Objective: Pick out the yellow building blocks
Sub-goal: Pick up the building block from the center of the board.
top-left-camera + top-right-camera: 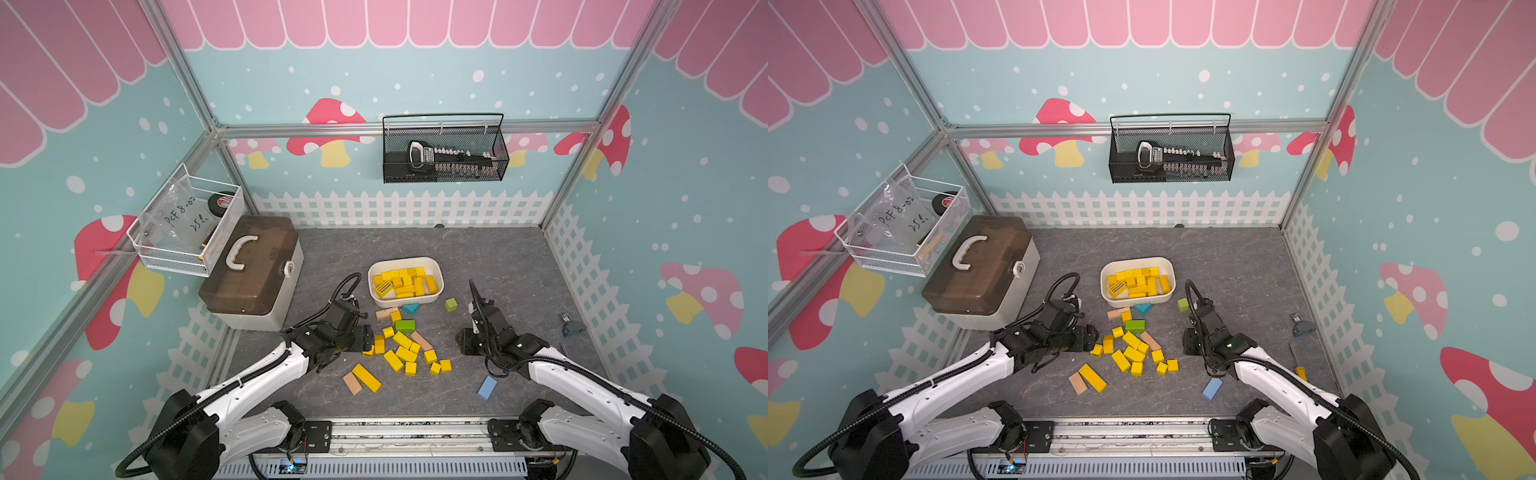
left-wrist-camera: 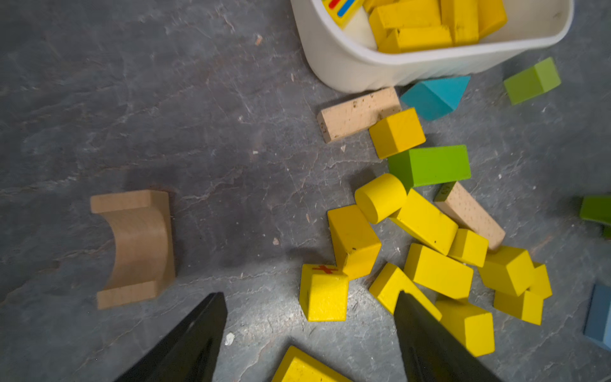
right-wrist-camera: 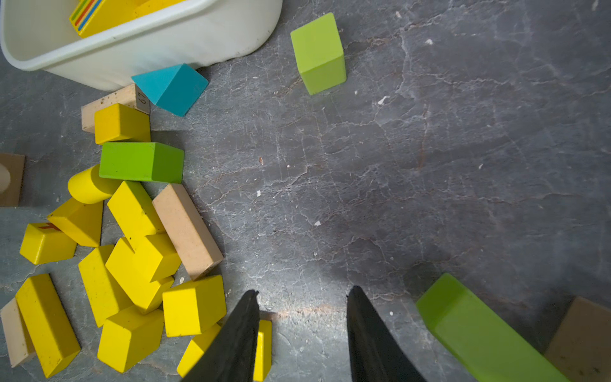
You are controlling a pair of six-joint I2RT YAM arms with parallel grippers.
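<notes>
Left wrist view: left end effector [image 2: 310, 295] spread astride 1 yellow cube [image 2: 324, 297] short of the white bin [image 2: 347, 66]; next, pinch squarely.

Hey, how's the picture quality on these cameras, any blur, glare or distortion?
Both top views: wide-angle distortion splays the frame posts, but the yellow building blocks look sharp. Left wrist view: the white tub looks slightly smeared. Right wrist view: a bright patch on the mat by the right gripper.
</notes>
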